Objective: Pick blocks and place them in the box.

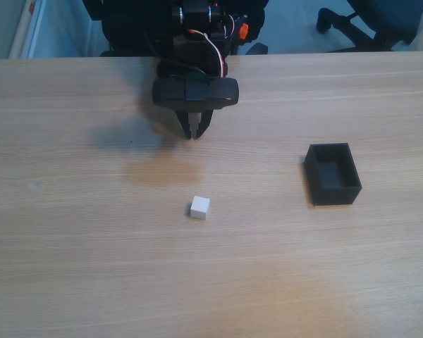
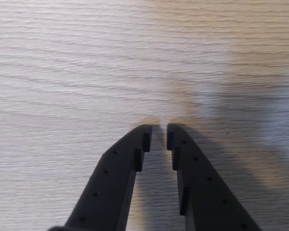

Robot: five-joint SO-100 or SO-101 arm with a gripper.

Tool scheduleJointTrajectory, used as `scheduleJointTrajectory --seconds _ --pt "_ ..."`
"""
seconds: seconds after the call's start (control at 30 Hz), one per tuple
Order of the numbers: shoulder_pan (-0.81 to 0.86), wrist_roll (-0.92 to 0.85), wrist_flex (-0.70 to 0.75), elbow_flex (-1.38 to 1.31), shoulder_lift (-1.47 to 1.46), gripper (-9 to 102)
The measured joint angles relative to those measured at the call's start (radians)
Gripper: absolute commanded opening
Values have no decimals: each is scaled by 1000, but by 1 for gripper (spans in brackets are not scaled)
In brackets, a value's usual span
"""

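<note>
On the wooden table (image 1: 70, 267), seen in the fixed view, the white cube (image 1: 200, 207) lies alone, well apart from the black box (image 1: 333, 174), which stands open-topped to the cube's right and a little farther back. Beyond the cube, toward the table's far edge, the gripper (image 1: 195, 134) hangs with its jaws nearly together, holding nothing; the wrist view shows a thin gap between its fingertips (image 2: 145, 137).
</note>
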Motion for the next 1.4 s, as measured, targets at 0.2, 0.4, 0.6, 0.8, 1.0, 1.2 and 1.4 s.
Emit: scheduleJointTrajectory --seconds 0.2,0.4,0.6,0.8,1.0,1.2,1.4 --pt "-17 0 0 0 0 0" --pt "-15 0 0 0 0 0" --pt "-38 31 -5 -12 -37 1" --pt "-72 101 -84 -71 -141 3" --pt "-107 181 -233 -126 -273 8" --pt "-129 225 -354 -209 -416 21" --pt "-130 229 -462 -262 -552 22"
